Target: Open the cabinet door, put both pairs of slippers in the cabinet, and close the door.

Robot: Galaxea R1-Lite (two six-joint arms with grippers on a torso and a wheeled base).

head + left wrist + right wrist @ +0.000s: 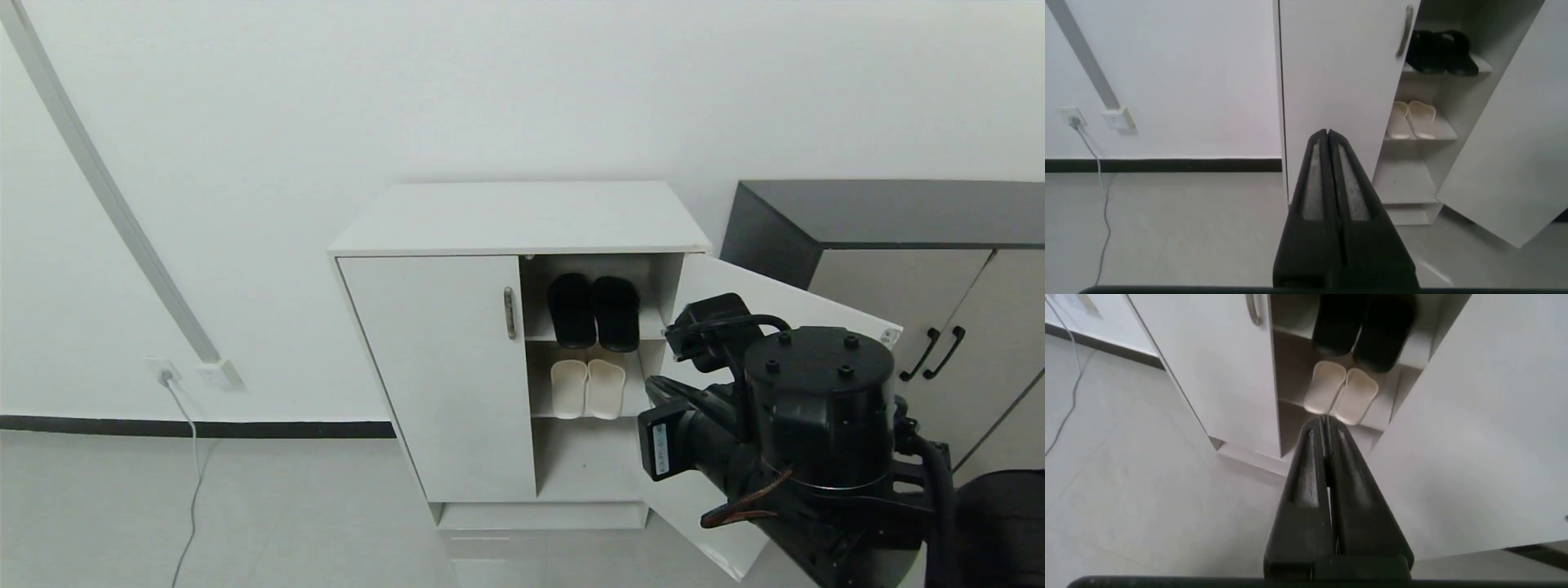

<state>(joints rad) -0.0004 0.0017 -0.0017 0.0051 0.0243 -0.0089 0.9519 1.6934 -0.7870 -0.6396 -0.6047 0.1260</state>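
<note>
The white cabinet [522,216] stands against the wall with its left door [441,376] closed and its right door [690,523] swung open toward me. A black pair of slippers [593,310] lies on the top shelf, and a white pair [588,388] lies on the shelf below. My right gripper [1327,420] is shut and empty, held in front of the opening beside the open door [1486,441], pointing at the white slippers [1341,390]. My left gripper [1327,132] is shut and empty, well back from the closed door [1339,82].
A dark-topped cabinet [898,212] with black handles stands just right of the open door. A wall socket with a hanging cable [167,377] is at the lower left, under a slanted wall conduit [98,180]. Bare tiled floor [286,514] spreads in front and to the left.
</note>
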